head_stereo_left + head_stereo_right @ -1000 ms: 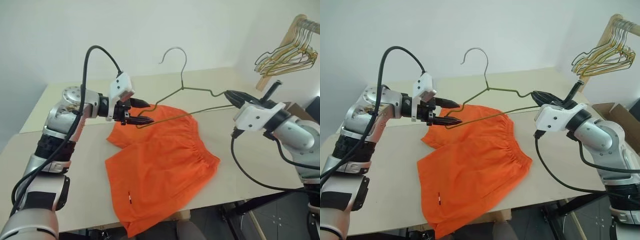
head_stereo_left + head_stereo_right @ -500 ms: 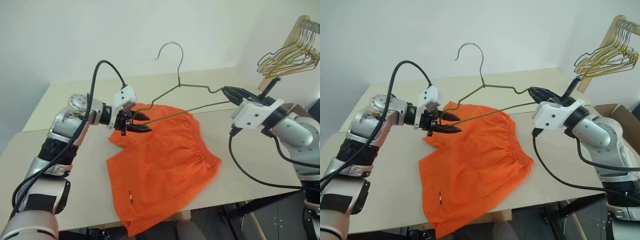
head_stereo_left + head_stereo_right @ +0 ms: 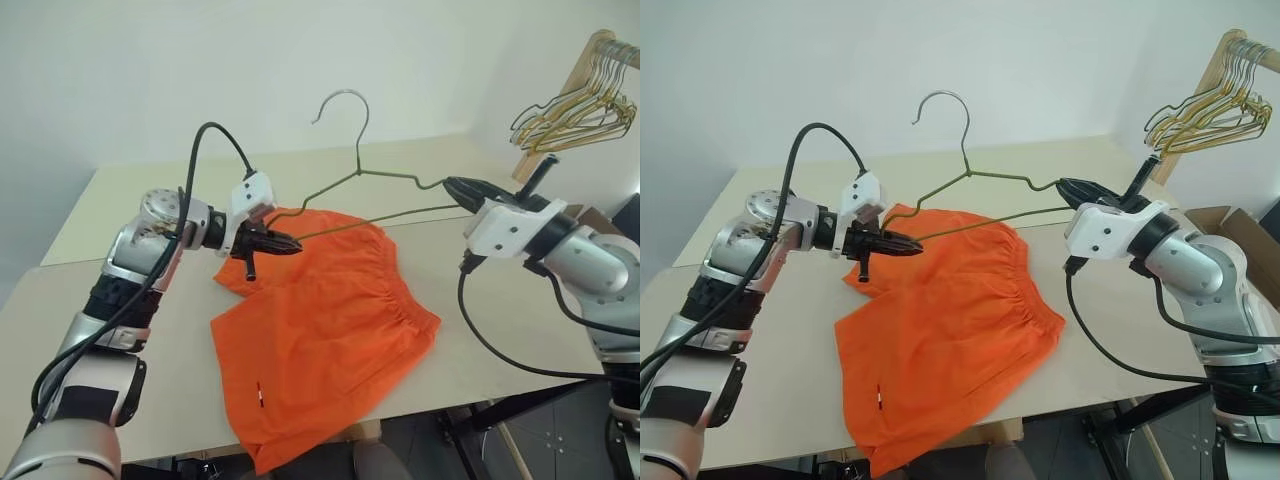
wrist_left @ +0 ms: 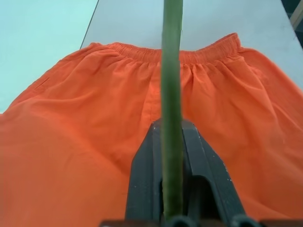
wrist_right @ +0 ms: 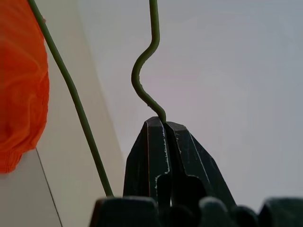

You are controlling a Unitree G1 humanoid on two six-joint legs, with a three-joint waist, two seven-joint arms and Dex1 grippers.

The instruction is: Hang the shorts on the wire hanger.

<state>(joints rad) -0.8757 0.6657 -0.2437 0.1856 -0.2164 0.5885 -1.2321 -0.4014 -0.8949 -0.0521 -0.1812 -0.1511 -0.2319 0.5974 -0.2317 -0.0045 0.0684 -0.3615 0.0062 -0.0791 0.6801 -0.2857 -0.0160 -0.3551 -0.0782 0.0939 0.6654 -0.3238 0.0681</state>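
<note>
the shorts (image 3: pixel 325 335) lie flat on the table (image 3: pixel 480 330), one leg hanging over its near edge, with a tiny white mark (image 3: pixel 259 388) near that hem too small to read. above their far part the left gripper (image 3: pixel 283 243) is clamped on one end of the wire hanger (image 3: pixel 358 190), and the right gripper (image 3: pixel 455 187) pinches the other end, so the hanger hangs in the air between them, hook up. further right, gold and grey hangers (image 3: pixel 572 112) hang bunched on a wooden rod (image 3: pixel 585 62)

Shorts (image 3: pixel 325 325) bright orange — wire hanger (image 3: pixel 385 175) grey-green — table (image 3: pixel 140 370) beige.
</note>
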